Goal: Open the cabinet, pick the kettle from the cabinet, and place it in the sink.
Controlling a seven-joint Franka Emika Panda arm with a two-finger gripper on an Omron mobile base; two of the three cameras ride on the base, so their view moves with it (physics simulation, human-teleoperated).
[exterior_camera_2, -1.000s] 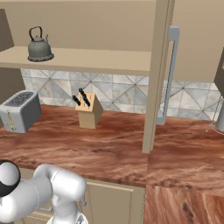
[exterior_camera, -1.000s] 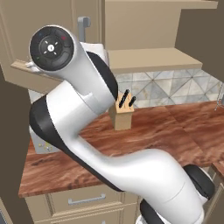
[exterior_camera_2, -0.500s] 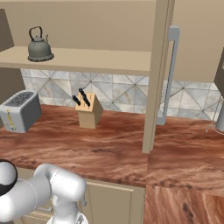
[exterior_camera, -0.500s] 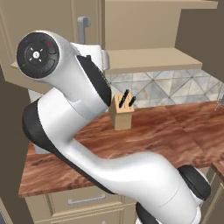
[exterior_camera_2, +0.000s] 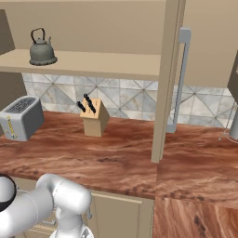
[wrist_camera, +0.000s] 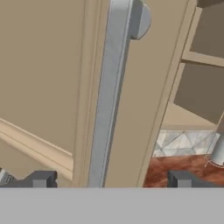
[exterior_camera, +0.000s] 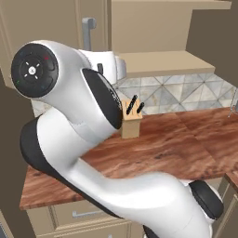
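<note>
My claw (wrist_camera: 109,181) stands wide open, empty, one tip at 8 o'clock and one at 4 o'clock in the hand view, straddling the grey bar handle (wrist_camera: 109,96) of the left cabinet door (wrist_camera: 48,78). I judge this door needs swinging wider for access. Kettle (exterior_camera_2: 42,48) sits at 10 o'clock in the right base view, on the cabinet shelf (exterior_camera_2: 93,64), above the toaster (exterior_camera_2: 21,117). Knife block (exterior_camera_2: 94,119) stands on the counter (exterior_camera_2: 116,158). The right door (exterior_camera_2: 165,79) is edge-on, already open.

Dull metal kettle (exterior_camera_2: 42,50), wood-grain counter (exterior_camera_2: 116,160)
</note>
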